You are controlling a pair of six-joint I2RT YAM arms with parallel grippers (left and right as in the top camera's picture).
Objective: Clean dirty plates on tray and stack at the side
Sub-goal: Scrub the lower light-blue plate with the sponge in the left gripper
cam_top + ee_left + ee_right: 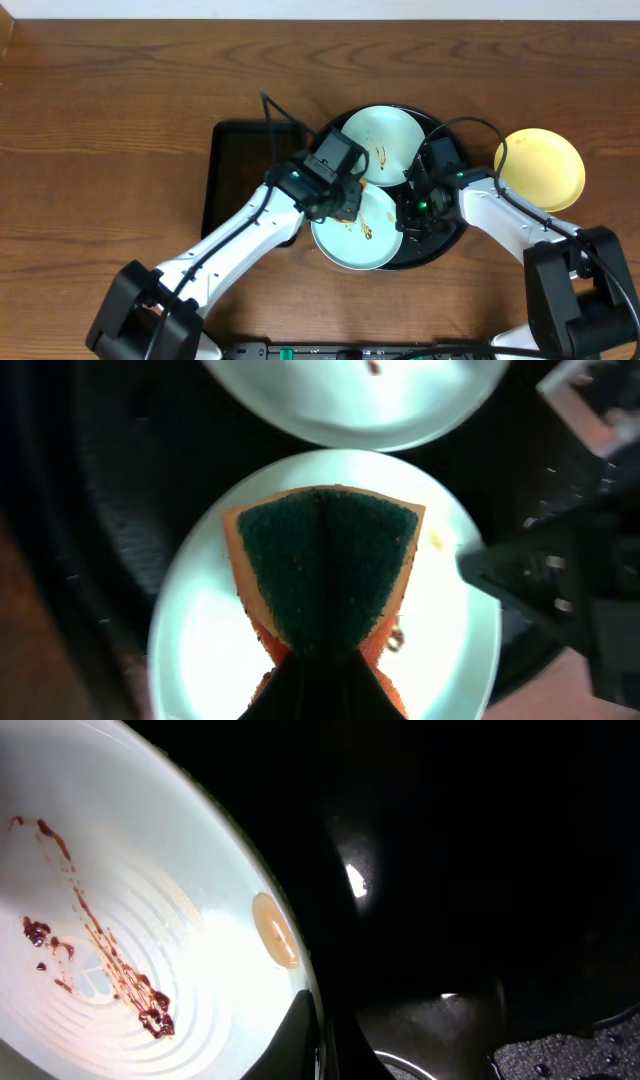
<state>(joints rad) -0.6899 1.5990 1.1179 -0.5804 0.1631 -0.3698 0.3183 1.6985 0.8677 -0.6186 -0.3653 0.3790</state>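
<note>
The round black tray [448, 240] holds two mint-blue plates with brown smears. One plate lies at the back [385, 140], one at the front [350, 245]. The yellow plate [540, 168] sits on the table to the right of the tray. My left gripper [345, 207] is shut on a green and orange sponge [325, 560], held above the front plate [210, 630]. My right gripper [410, 212] is shut on that plate's right rim [300, 982], one finger inside and one outside. The smears [100, 960] show in the right wrist view.
A smaller rectangular black tray [240, 170] lies left of the round tray, under my left arm. The wooden table [120, 120] extends to the left and back. My right gripper's finger [500, 570] shows in the left wrist view.
</note>
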